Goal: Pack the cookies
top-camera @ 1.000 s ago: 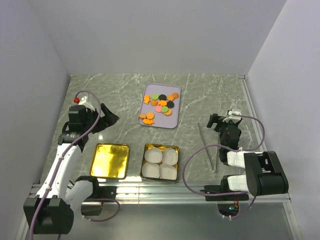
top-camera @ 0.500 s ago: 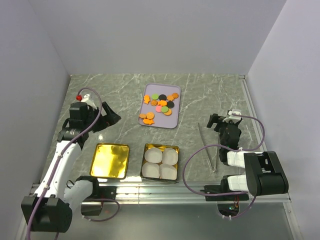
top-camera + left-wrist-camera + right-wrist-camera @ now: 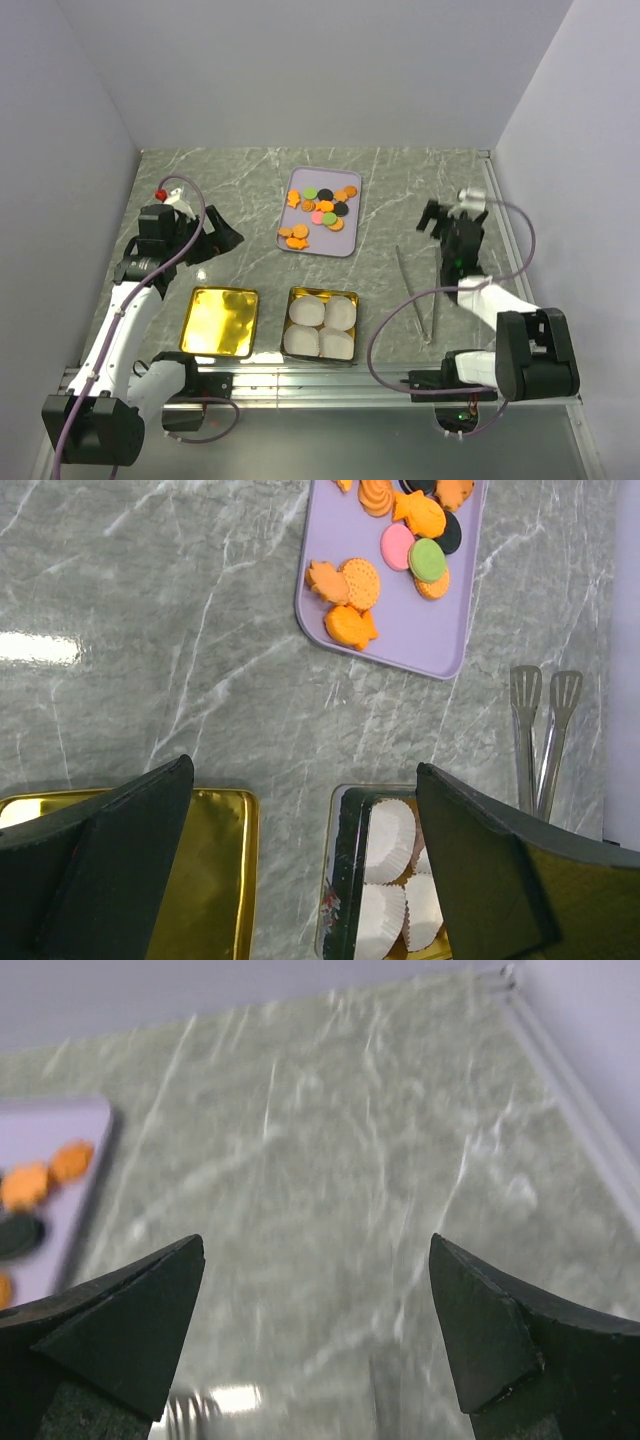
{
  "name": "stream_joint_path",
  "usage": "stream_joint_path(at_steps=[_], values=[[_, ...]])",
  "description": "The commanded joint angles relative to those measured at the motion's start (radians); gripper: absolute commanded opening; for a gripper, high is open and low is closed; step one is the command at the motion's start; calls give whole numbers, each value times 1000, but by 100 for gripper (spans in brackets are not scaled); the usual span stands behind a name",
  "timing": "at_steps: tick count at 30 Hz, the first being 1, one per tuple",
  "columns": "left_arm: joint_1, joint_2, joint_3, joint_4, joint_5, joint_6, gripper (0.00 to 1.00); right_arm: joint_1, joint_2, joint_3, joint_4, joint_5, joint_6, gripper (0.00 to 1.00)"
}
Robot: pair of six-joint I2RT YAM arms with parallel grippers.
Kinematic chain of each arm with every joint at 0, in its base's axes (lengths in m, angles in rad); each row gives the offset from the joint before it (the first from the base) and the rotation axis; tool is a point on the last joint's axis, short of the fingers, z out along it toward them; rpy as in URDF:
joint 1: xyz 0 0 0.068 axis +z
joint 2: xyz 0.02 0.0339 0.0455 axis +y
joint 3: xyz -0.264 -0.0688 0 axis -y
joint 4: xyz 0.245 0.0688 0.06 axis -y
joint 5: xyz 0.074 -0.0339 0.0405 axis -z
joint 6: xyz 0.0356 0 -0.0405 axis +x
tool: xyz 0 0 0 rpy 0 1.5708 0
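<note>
Marble table [image 3: 150,630], cookies [image 3: 398,546] sharpest from left wrist

We see a grey-green marbled tabletop [image 3: 400,190], veined in white, boxed in by plain pale walls: a back wall [image 3: 320,70] at 12 o'clock, a left wall [image 3: 50,200] at 9 o'clock and a right wall [image 3: 580,150] at 3 o'clock. A metal rail [image 3: 330,378] runs along the 6 o'clock edge. The light is soft and even; in the left wrist view we catch one bright glare patch [image 3: 35,647] on the stone.
</note>
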Motion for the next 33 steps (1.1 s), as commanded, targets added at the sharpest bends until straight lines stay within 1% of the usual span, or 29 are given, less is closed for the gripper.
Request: stream_joint_path(at_steps=[1, 2, 3, 4, 5, 6, 7, 9, 10, 11, 12, 13, 15, 16, 17, 18, 19, 20, 22, 23, 25, 26, 28, 29, 30, 33], values=[[-5, -13, 0, 28, 7, 12, 99, 11, 1, 338, -531, 100, 46, 100], [-5, -16, -2, 26, 3, 12, 99, 9, 24, 402, -616, 82, 62, 100], [-8, -16, 0, 25, -4, 11, 99, 9, 55, 460, -689, 21, 77, 100], [-17, -16, -2, 24, -10, 8, 99, 11, 64, 546, -744, -8, 92, 100], [-20, -13, 1, 21, -15, 9, 99, 11, 60, 575, -825, -42, 139, 100], [-26, -16, 1, 21, -16, 9, 99, 11, 52, 594, -841, -85, 187, 100], [-31, -17, 0, 18, -21, 8, 99, 3, 46, 611, -870, -102, 301, 100], [-40, -24, 1, 18, -33, 8, 99, -43, 66, 648, -950, -191, 359, 100], [-52, -31, 0, 17, -36, 6, 99, -57, 87, 701, -1038, -320, 393, 100], [-60, -36, 0, 15, -46, 6, 100, -63, 113, 739, -1112, -335, 407, 100], [-75, -39, 1, 12, -61, 5, 100, -63, 158, 779, -1190, -331, 407, 100], [-81, -40, 0, 12, -67, 5, 99, -54, 167, 810, -1288, -310, 398, 100], [-97, -47, 0, 12, -81, 0, 99, -42, 124, 803, -1355, -253, 393, 100], [-98, -50, 0, 12, -84, 2, 99, -40, 97, 778, -1414, -222, 414, 100], [-101, -51, 0, 14, -86, 2, 99, -42, 53, 771, -1456, -166, 425, 100], [-106, -53, -2, 14, -86, 0, 99, -40, 37, 766, -1497, -146, 431, 100], [-107, -53, -2, 14, -95, -1, 99, -39, 28, 754, -1581, -141, 431, 100], [-110, -53, -2, 12, -98, -1, 99, -37, 15, 741, -1615, -154, 428, 100], [-115, -48, 0, 14, -98, -1, 99, -8, 2, 683, -1683, -167, 413, 100], [-117, -47, -2, 14, -99, -3, 99, 7, -23, 657, -1691, -170, 408, 100], [-121, -42, 1, 9, -104, -4, 99, 52, -51, 582, -1682, -185, 404, 100], [-124, -42, 0, 11, -105, -4, 99, 97, -60, 562, -1677, -184, 407, 100], [-137, -47, 0, 11, -113, -8, 99, 142, -54, 513, -1657, -178, 417, 100], [-140, -48, 1, 8, -119, -9, 99, 159, -34, 499, -1648, -181, 422, 98], [-150, -51, 1, 6, -124, -11, 100, 178, -22, 485, -1633, -184, 421, 93], [-182, -60, 1, -3, -156, -17, 99, 188, 43, 502, -1624, -181, 418, 90]])
